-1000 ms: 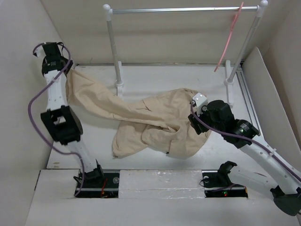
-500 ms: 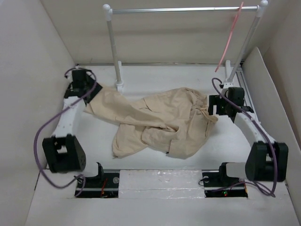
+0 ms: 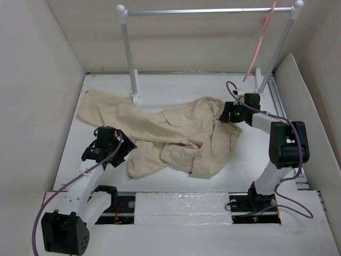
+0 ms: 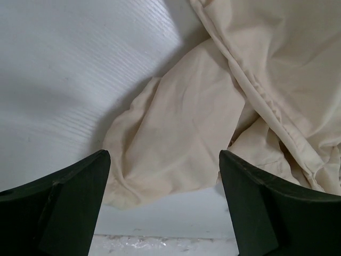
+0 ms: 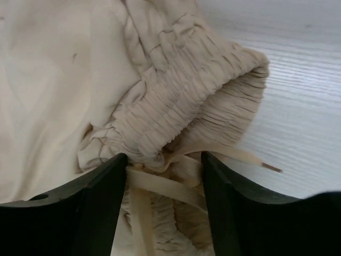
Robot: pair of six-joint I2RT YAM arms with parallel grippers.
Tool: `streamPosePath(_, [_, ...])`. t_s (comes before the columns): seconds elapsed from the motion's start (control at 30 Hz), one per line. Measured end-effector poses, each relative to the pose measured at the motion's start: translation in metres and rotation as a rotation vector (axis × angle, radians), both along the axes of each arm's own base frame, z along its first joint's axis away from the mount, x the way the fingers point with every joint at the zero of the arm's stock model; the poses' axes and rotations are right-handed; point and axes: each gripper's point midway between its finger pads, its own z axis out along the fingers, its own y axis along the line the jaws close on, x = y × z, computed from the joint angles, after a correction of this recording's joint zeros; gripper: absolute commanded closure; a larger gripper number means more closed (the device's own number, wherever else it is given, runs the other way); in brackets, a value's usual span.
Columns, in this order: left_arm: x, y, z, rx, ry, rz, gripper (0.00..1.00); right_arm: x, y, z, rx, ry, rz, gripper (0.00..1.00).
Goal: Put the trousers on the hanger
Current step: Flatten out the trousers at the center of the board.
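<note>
The beige trousers (image 3: 181, 133) lie crumpled across the middle of the table, one leg stretching to the far left. My left gripper (image 3: 123, 146) hovers open at the near left. In the left wrist view its gripper (image 4: 165, 213) holds nothing, and a trouser leg end (image 4: 170, 144) lies just beyond the fingers (image 4: 69, 208). My right gripper (image 3: 228, 116) sits at the right end of the garment. In its wrist view the gripper (image 5: 164, 181) stands open, straddling the gathered waistband (image 5: 181, 106) and drawstring. The pink hanger (image 3: 259, 45) hangs on the rail's right end.
A clothes rail (image 3: 208, 10) with white posts stands at the back, its left post base (image 3: 135, 96) close to the trousers. White walls close in on both sides. A slanted white panel (image 3: 306, 122) stands at the right.
The left gripper let go of the raised trouser leg, which dropped flat, and the arm swung down to the near left. The right arm pulled back, its gripper now at the waistband.
</note>
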Motion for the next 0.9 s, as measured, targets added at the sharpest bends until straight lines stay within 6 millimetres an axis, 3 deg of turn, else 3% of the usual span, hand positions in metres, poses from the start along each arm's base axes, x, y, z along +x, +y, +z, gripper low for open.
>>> streamPosePath(0.03, [-0.002, -0.002, 0.000, -0.013, 0.003, 0.001, 0.21, 0.002, 0.004, -0.001, 0.008, -0.003, 0.002, 0.65])
streamPosePath(0.13, [-0.004, -0.007, -0.005, -0.043, 0.022, 0.000, 0.27, 0.005, 0.010, -0.001, 0.039, -0.006, -0.013, 1.00])
streamPosePath(0.2, [-0.008, -0.008, -0.010, -0.050, 0.043, 0.000, 0.31, 0.005, 0.003, 0.001, 0.052, -0.011, -0.048, 1.00])
streamPosePath(0.27, [-0.011, -0.008, -0.013, -0.055, 0.057, 0.000, 0.35, 0.002, -0.017, 0.005, 0.057, -0.011, -0.111, 1.00])
streamPosePath(0.43, [-0.017, -0.020, -0.023, -0.036, 0.104, -0.054, 0.40, 0.002, -0.112, 0.049, 0.024, -0.098, -0.375, 1.00])
streamPosePath(0.47, [-0.021, -0.026, -0.028, -0.029, 0.130, -0.083, 0.40, 0.003, -0.128, 0.062, 0.012, -0.124, -0.418, 0.96])
streamPosePath(0.5, [-0.024, -0.031, -0.033, -0.017, 0.155, -0.106, 0.40, 0.006, -0.139, 0.073, 0.002, -0.146, -0.445, 0.84])
streamPosePath(0.53, [-0.029, -0.036, -0.038, -0.001, 0.181, -0.134, 0.39, 0.011, -0.147, 0.085, -0.010, -0.167, -0.463, 0.47])
streamPosePath(0.6, [-0.038, -0.041, -0.046, 0.059, 0.220, -0.176, 0.36, 0.018, -0.152, 0.104, -0.032, -0.191, -0.461, 0.15])
streamPosePath(0.67, [-0.041, -0.048, -0.045, 0.105, 0.233, -0.211, 0.33, 0.020, -0.149, 0.111, -0.054, -0.189, -0.439, 0.10])
streamPosePath(0.73, [-0.038, -0.055, -0.038, 0.123, 0.211, -0.228, 0.32, 0.017, -0.132, 0.130, -0.062, -0.223, -0.398, 0.10])
streamPosePath(0.9, [-0.030, -0.063, -0.030, 0.095, 0.168, -0.198, 0.34, -0.022, -0.061, 0.165, -0.058, -0.300, -0.240, 0.10])
